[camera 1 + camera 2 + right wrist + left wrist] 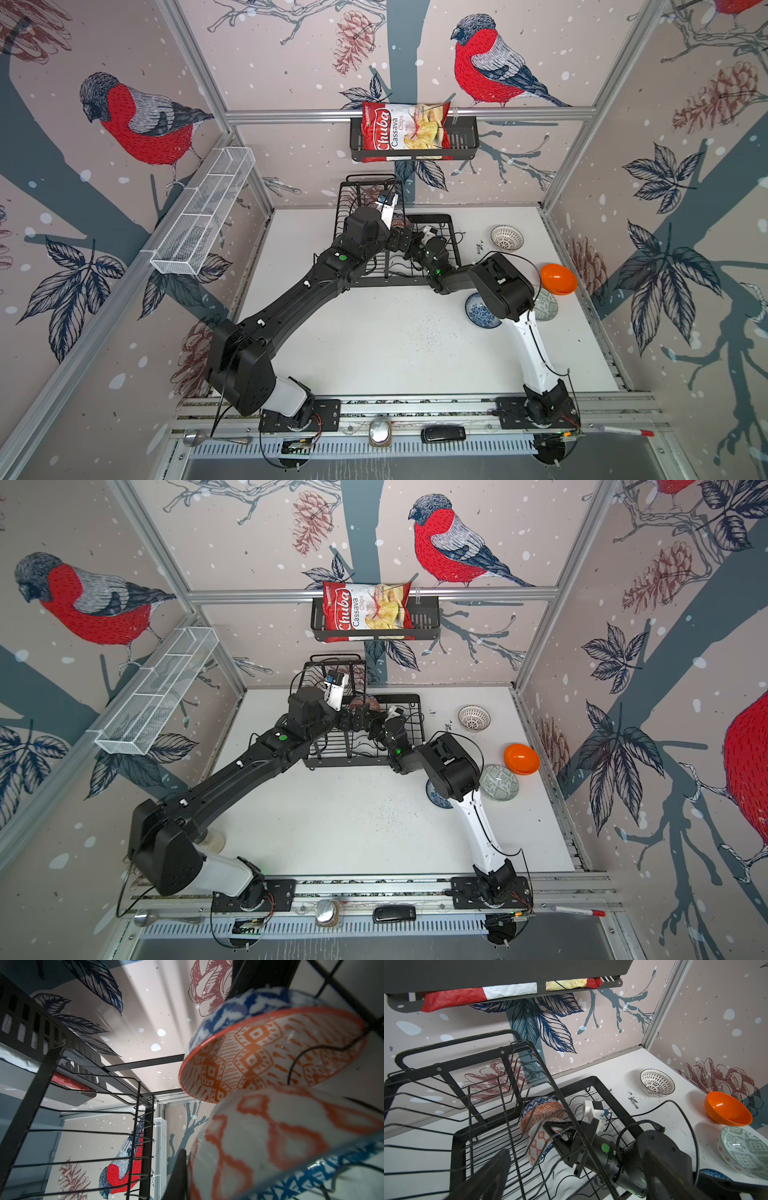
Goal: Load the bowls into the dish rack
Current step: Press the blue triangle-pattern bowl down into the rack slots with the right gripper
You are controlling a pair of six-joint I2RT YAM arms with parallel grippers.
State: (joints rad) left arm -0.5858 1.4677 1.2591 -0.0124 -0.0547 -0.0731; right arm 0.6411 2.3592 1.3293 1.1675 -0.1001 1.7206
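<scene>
The dish rack point(395, 283) is about a third loaded, I'd say: two bowls stand on edge in its base tray, while four wait on the table point(374, 353). Its upper tier point(365, 179) looks bare. In the tray, the blue-skinned bowl point(537, 1105) sits behind the orange-lattice bowl point(536, 1147), whose wall the right gripper point(550, 1134) seems to pinch. Outside the rack are the grey-white bowl point(498, 782), orange bowl point(559, 279), blue floral bowl point(480, 318) and white lattice bowl point(507, 238). The left gripper point(576, 1153) hangs over the rack, spread wide and holding nothing.

Glossy patterned bowl point(270, 1136), matt wire dish rack point(395, 284)
</scene>
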